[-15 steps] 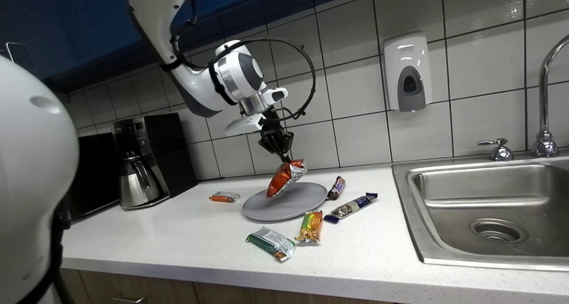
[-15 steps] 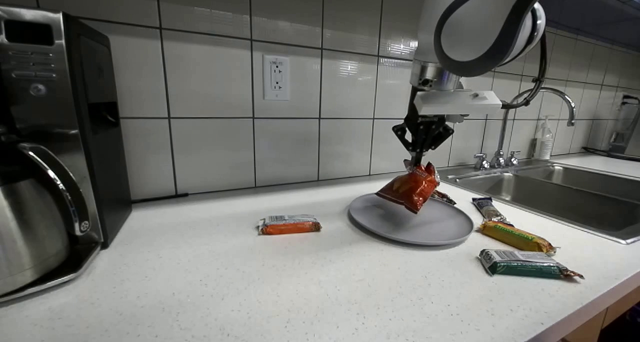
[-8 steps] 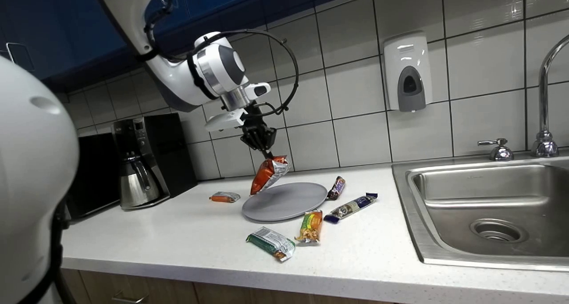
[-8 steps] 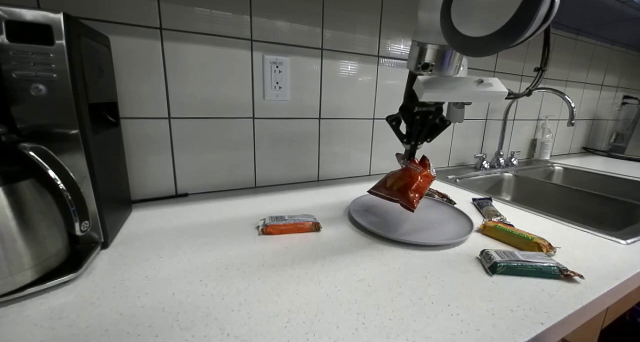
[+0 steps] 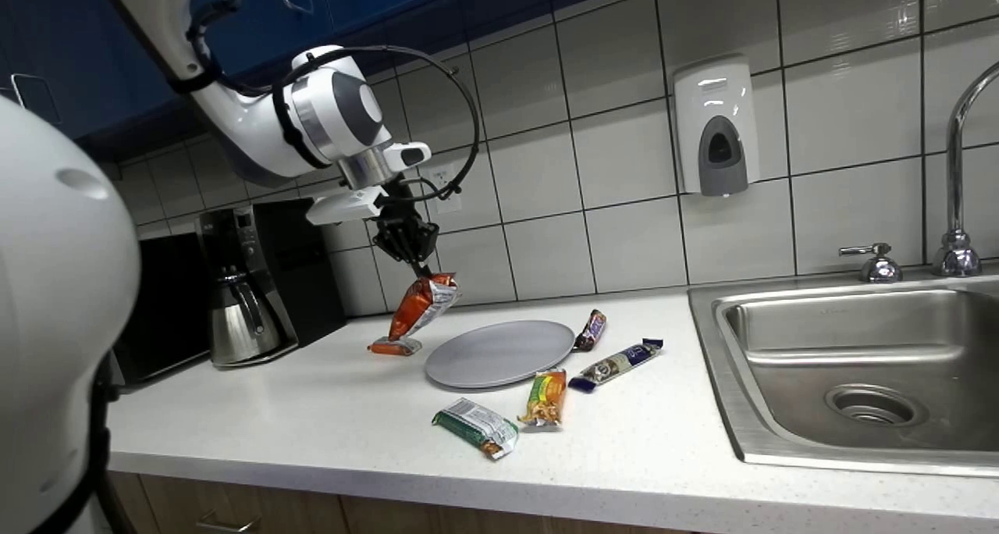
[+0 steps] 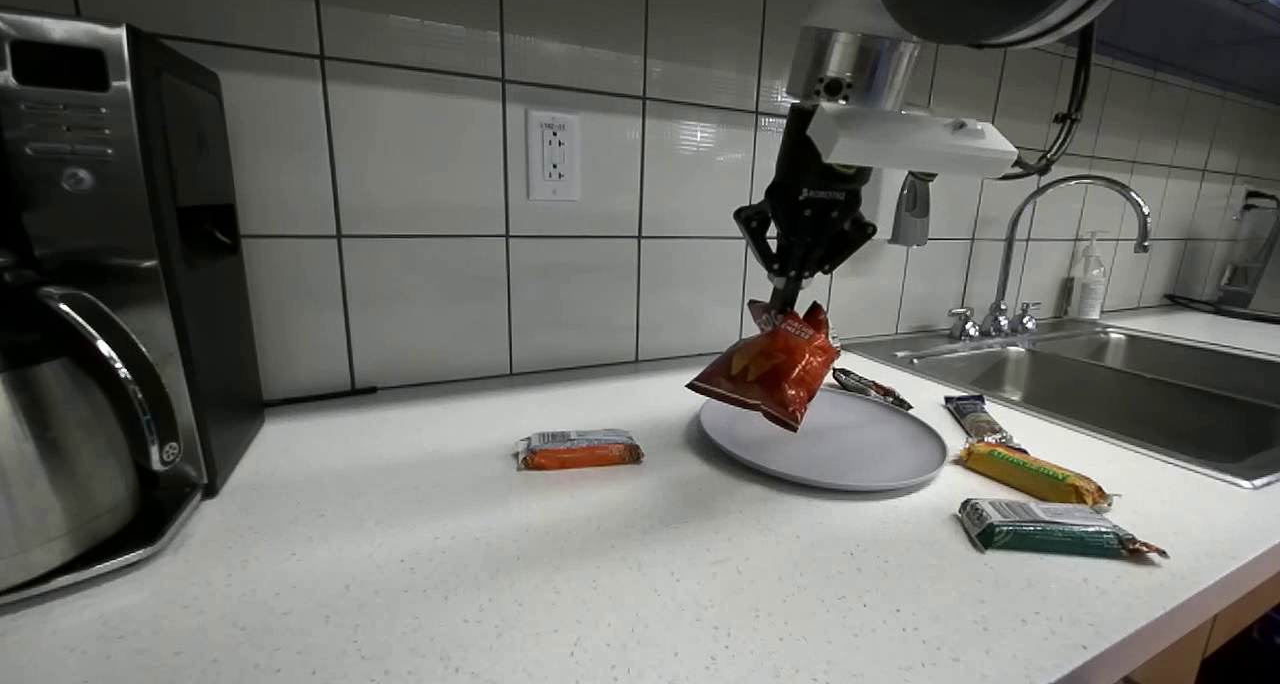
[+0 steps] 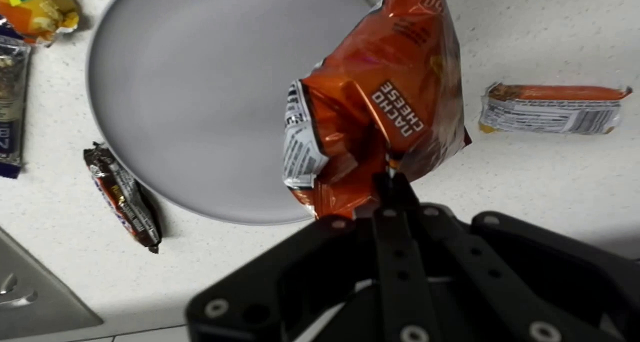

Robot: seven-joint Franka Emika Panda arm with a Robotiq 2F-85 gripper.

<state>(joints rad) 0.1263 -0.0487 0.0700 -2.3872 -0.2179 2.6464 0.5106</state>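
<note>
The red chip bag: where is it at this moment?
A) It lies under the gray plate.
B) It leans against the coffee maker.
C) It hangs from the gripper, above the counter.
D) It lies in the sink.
C: in both exterior views the gripper pinches the upper part of the red chip bag, which hangs in the air over the white counter.

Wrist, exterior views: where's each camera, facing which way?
Wrist view: on the arm, facing down at nacho cheese bag and gray plate; gripper shows.
An exterior view: before the counter, facing tiled wall and sink; arm, gripper show.
An exterior view: nearer coffee maker, facing wall; arm's end, gripper show.
Both exterior views share coffee maker, sink.
</note>
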